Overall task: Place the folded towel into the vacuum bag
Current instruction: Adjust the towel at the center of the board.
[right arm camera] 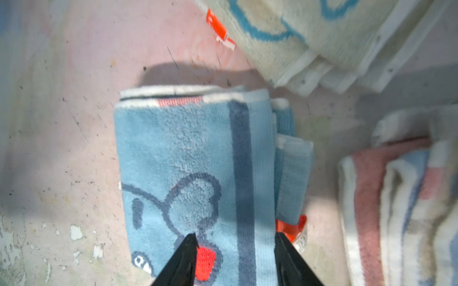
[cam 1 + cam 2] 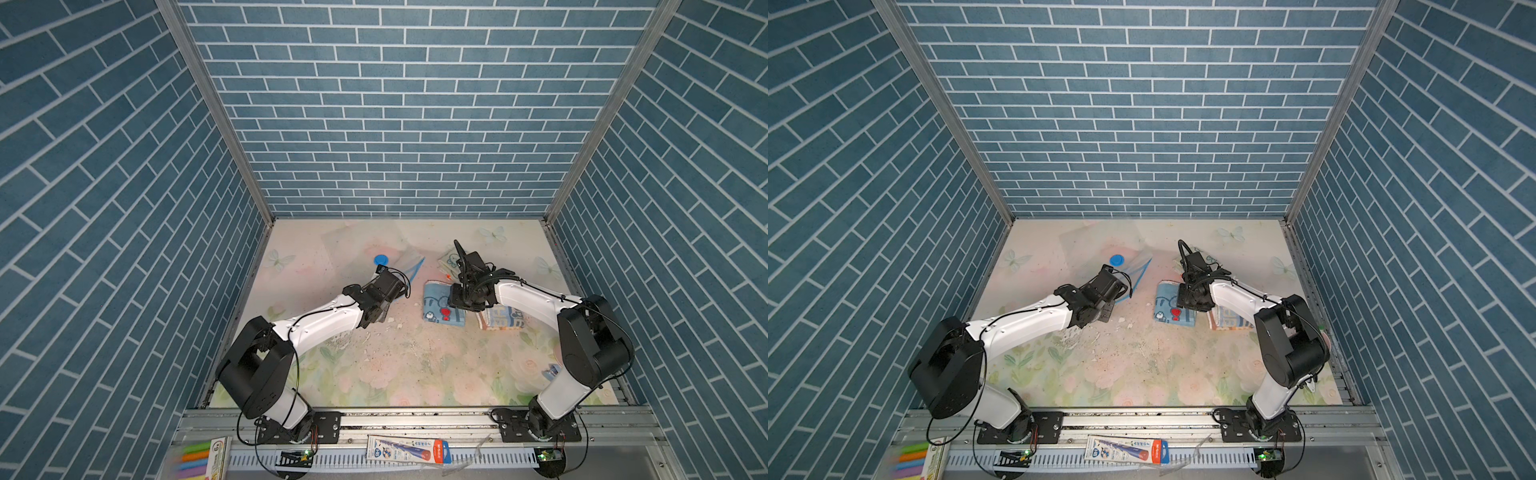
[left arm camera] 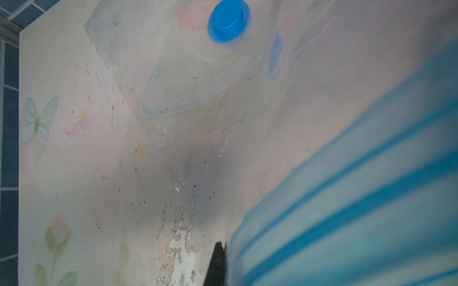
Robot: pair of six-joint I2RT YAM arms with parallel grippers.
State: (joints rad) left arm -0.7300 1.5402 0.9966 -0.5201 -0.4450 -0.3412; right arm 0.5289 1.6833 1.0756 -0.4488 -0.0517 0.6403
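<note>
Vacuum bag [image 2: 353,249]: lying flat on the floral table [image 2: 395,365], left of centre in both top views, its blue valve cap [image 2: 381,260] facing up.
Zip strip [image 3: 359,198]: rising close to the lens, filling the lower right of the left wrist view.
Left gripper [image 2: 383,272]: clamping together on the bag's zip edge, with one black finger [image 3: 216,262] showing against the strip.
Blue towel [image 1: 188,153]: lying folded just right of centre in the top views, well apart from the bag's mouth.
Right gripper [image 1: 235,247]: standing with jaws apart, straddling the towel's dark-striped side; pinching or not is unclear.
Neighbours: a striped towel [image 1: 396,210] and a cream towel [image 1: 297,29] lying near the blue towel.
</note>
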